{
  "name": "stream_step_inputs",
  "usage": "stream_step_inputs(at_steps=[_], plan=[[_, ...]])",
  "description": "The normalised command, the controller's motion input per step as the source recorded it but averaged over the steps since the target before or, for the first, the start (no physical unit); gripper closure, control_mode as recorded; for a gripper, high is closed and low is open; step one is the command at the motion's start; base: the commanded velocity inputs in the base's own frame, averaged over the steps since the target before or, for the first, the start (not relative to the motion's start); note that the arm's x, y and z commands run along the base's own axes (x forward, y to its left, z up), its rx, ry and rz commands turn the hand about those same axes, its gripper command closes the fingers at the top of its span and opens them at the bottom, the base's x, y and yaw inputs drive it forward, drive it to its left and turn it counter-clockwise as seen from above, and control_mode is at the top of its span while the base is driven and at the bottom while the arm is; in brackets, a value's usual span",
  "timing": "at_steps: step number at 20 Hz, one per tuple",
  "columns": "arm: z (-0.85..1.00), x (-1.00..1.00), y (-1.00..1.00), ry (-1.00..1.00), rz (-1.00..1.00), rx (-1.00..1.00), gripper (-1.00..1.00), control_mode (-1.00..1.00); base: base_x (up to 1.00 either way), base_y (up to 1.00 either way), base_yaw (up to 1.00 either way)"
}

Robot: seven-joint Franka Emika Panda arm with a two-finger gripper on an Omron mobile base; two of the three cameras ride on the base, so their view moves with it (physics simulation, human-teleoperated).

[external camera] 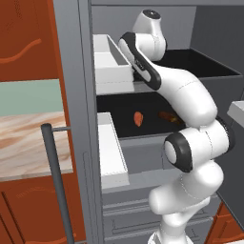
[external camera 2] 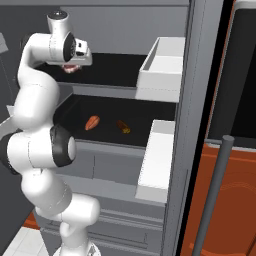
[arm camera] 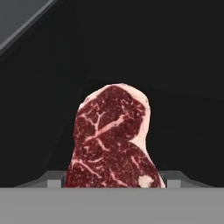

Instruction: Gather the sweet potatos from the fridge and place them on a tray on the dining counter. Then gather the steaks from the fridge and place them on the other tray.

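The fridge (external camera: 90,119) stands open, its grey door edge and white door bins to either side of the dark shelves. The white arm (external camera 2: 35,125) rises in front of it and reaches into the upper shelf, where the hand (external camera 2: 74,64) hangs just over a steak (external camera 2: 71,68). In the hand view the steak (arm camera: 111,140) lies directly ahead of the hand on the black shelf floor, dark red with pale marbling and a white fat rim, its near end between the two finger tips (arm camera: 53,183). The hand stands wide, one tip on each side of the meat; whether the tips touch it I cannot tell. Below the hand, on the lower shelf, lie a sweet potato (external camera 2: 92,122) and, just beside it, a small darker brown lump (external camera 2: 123,126). Well off to the hand's left, outside the fridge, a pale marbled surface (external camera: 28,143) shows.
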Motion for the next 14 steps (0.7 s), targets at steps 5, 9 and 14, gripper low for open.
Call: stream_step_inputs(at_steps=[5, 9, 14], plan=[[-0.29, -0.16, -0.29, -0.25, 0.0, 0.0, 1.0, -1.0, 0.0, 0.0, 0.0], [-0.1, -0.41, -0.3, -0.19, -0.03, 0.0, 1.0, -1.0, 0.0, 0.0, 0.0], [0.37, -0.93, -0.62, -0.02, -0.11, 0.0, 1.0, -1.0, 0.0, 0.0, 0.0]])
